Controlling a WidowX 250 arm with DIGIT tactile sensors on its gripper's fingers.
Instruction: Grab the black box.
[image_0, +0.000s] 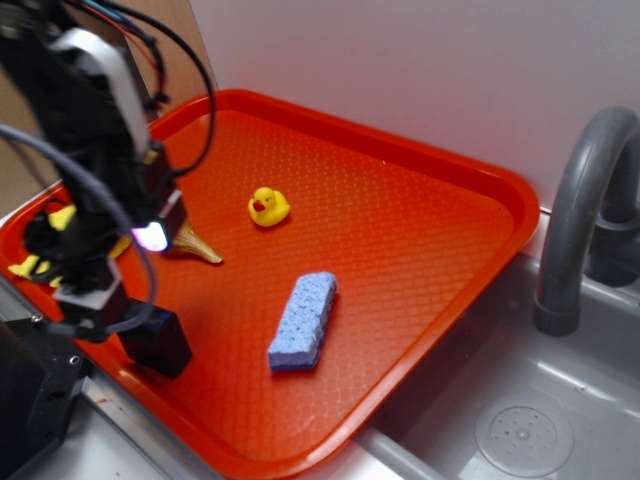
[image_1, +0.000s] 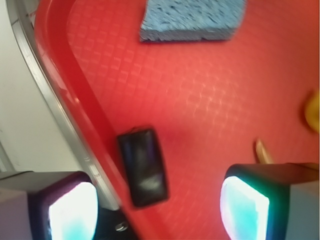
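Tool (image_1: 159, 205) above black box (image_1: 143, 166), pads spread wide, nothing held.

Box lies flat at the near rim of the red tray (image_0: 480, 180), just beside its raised lip. Looks rigid, light, slightly glossy, so likely a bit slippery; pinch across the long sides. Lip crowds one pad's path. Blue sponge (image_0: 303, 322) near, yellow duck (image_0: 268, 206) well apart, tan object (image_0: 196, 245) beside tool.

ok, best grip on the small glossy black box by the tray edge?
Take the small glossy black cuboid box across its two long sides, from above. It lies flat beside the red plastic tray's raised rim, so a sideways approach looks blocked. The gripper is open, above it.
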